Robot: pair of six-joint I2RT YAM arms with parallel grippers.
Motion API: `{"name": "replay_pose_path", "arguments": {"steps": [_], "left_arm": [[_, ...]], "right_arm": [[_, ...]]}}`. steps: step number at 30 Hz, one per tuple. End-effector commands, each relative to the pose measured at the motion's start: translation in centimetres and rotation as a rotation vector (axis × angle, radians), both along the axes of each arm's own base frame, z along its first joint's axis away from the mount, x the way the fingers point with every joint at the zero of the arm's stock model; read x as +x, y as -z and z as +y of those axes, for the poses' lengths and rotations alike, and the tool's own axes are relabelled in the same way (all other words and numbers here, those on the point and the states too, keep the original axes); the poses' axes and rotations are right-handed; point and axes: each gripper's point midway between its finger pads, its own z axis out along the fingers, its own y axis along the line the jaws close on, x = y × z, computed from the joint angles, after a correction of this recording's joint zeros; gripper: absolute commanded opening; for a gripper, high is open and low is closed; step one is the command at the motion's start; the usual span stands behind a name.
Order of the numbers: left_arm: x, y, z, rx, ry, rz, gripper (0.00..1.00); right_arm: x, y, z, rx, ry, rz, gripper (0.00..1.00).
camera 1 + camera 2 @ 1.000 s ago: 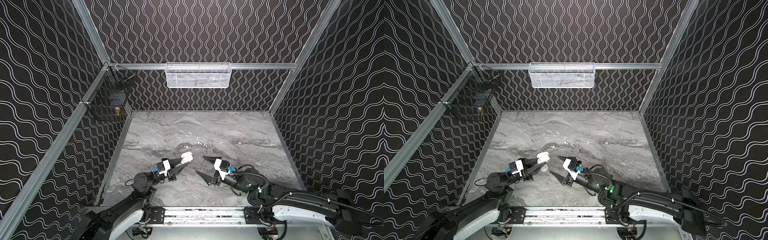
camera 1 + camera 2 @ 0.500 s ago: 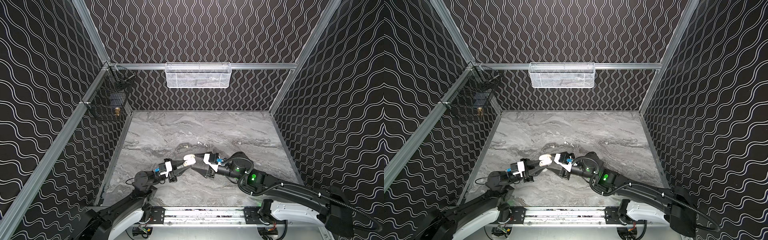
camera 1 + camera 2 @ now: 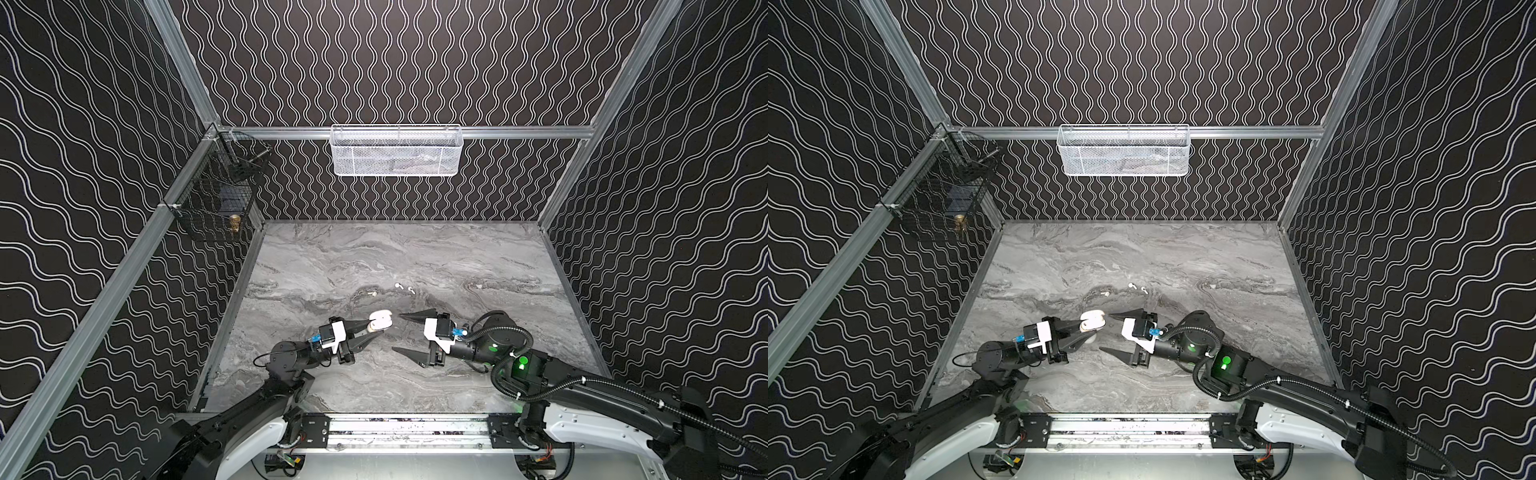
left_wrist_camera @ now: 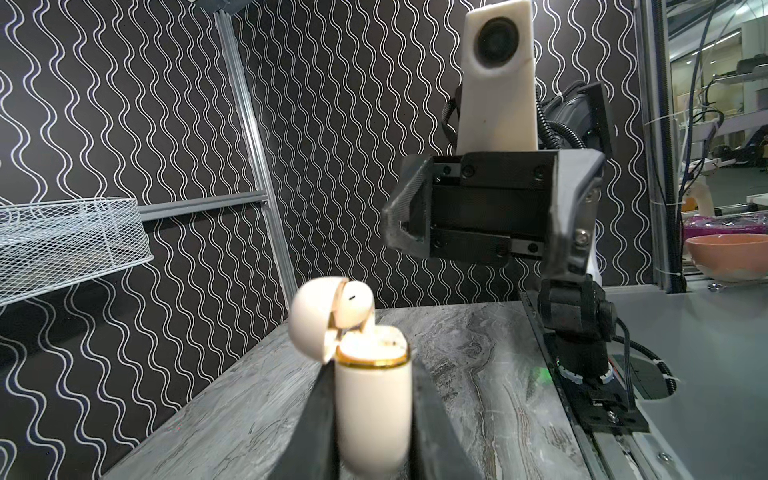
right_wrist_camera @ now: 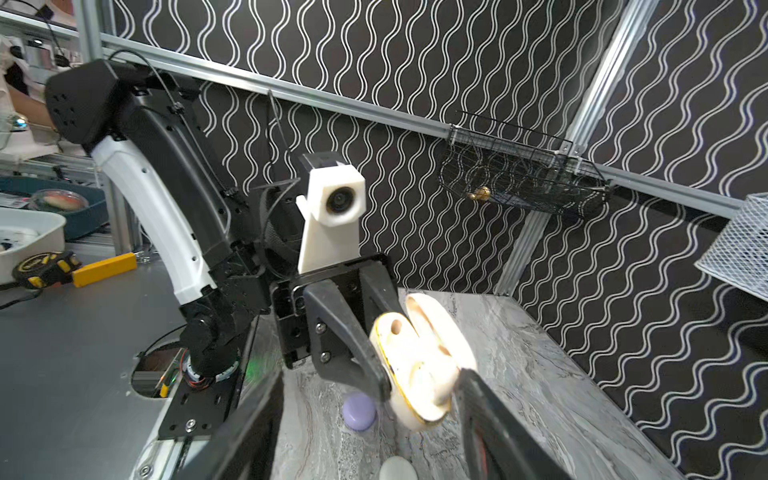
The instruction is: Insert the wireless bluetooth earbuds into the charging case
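Three tiny white stemmed earbuds [image 3: 398, 286] lie loose on the grey marbled tabletop [image 3: 478, 257], mid-table, a little farther back than both arms. Nearer, the cream oval charging case [image 3: 381, 321], its lid hinged open, is pinched in the left gripper [image 3: 370, 329], raised off the table. Just to its right, the right gripper [image 3: 397, 332] faces it, jaws spread and empty.
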Motion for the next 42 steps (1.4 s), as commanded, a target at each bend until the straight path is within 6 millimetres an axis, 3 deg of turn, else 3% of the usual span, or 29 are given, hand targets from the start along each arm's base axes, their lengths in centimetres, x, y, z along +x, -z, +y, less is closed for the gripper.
{"name": "replay_pose_path", "arguments": {"steps": [1, 13, 22, 42], "left_arm": [[-0.2, -0.7, 0.1, -0.015, -0.004, -0.026, 0.00], [-0.2, -0.7, 0.1, -0.017, -0.001, -0.027, 0.00], [-0.2, -0.5, 0.1, -0.009, -0.007, -0.024, 0.00], [-0.5, -0.6, 0.1, -0.009, 0.008, -0.034, 0.00]], "right_arm": [[-0.8, 0.5, 0.4, -0.021, -0.053, -0.006, 0.66], [1.6, 1.4, 1.9, -0.069, 0.032, 0.019, 0.63], [1.5, 1.2, 1.0, -0.051, 0.054, 0.010, 0.63], [2.1, 1.1, 2.4, -0.073, 0.052, 0.004, 0.62]]}}
